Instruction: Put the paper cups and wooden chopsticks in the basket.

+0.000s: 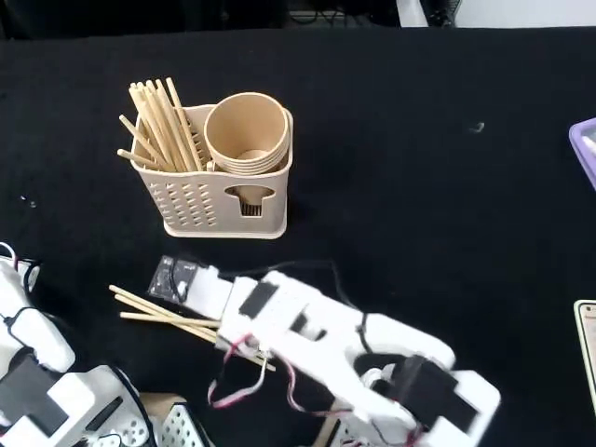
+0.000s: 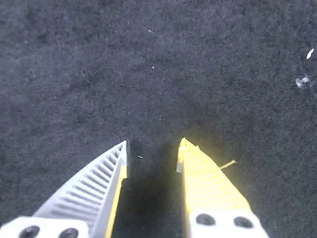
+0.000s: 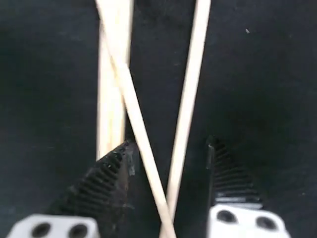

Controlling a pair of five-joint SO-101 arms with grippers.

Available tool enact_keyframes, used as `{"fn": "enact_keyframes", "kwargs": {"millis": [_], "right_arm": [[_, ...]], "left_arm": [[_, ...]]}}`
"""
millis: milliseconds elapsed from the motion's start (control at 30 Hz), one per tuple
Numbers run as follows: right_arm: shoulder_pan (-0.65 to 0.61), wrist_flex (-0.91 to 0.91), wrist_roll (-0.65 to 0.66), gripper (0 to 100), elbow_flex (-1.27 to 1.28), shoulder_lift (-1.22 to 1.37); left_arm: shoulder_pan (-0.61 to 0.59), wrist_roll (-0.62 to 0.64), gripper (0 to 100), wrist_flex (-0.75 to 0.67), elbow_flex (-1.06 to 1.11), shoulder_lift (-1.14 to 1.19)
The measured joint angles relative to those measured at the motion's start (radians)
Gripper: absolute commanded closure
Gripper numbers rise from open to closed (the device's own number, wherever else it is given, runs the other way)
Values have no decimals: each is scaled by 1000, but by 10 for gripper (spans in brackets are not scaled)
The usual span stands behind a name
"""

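A beige basket [image 1: 223, 200] stands on the black table, with several wooden chopsticks [image 1: 158, 126] upright in one compartment and stacked paper cups [image 1: 247, 130] in the other. More loose chopsticks [image 1: 154, 312] lie flat in front of the basket. The white right arm [image 1: 307, 335] stretches over their near ends. My right gripper [image 3: 168, 146] is open low over them, with two crossing chopsticks [image 3: 188, 89] between its black fingers and another pair [image 3: 111, 99] just outside one finger. My left gripper [image 2: 152, 148] is open over bare black cloth, and its arm [image 1: 37, 372] sits at the near left corner.
A purple container edge [image 1: 584, 149] and a card [image 1: 587, 326] show at the right border. Wires [image 1: 251, 386] hang from the right arm. Bare black cloth stretches to the right of the basket.
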Motion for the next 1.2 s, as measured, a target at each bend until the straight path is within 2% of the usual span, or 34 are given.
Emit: {"fn": "enact_keyframes", "kwargs": {"millis": [167, 400, 533, 767, 900, 1033, 1133, 1200], "right_arm": [[54, 0, 100, 994, -31, 63], [86, -8, 112, 988, -48, 68], [86, 78, 117, 988, -63, 31], [95, 236, 120, 988, -63, -253], [95, 253, 120, 988, -72, -479], [95, 218, 120, 988, -140, -669], [95, 112, 110, 988, -184, -735], [95, 6, 58, 988, -212, -744]], "left_arm": [[0, 0, 830, 0, 0, 0], [0, 0, 830, 0, 0, 0], [0, 0, 830, 0, 0, 0], [0, 0, 830, 0, 0, 0], [0, 0, 830, 0, 0, 0], [0, 0, 830, 0, 0, 0], [0, 0, 830, 0, 0, 0], [0, 0, 830, 0, 0, 0]]}}
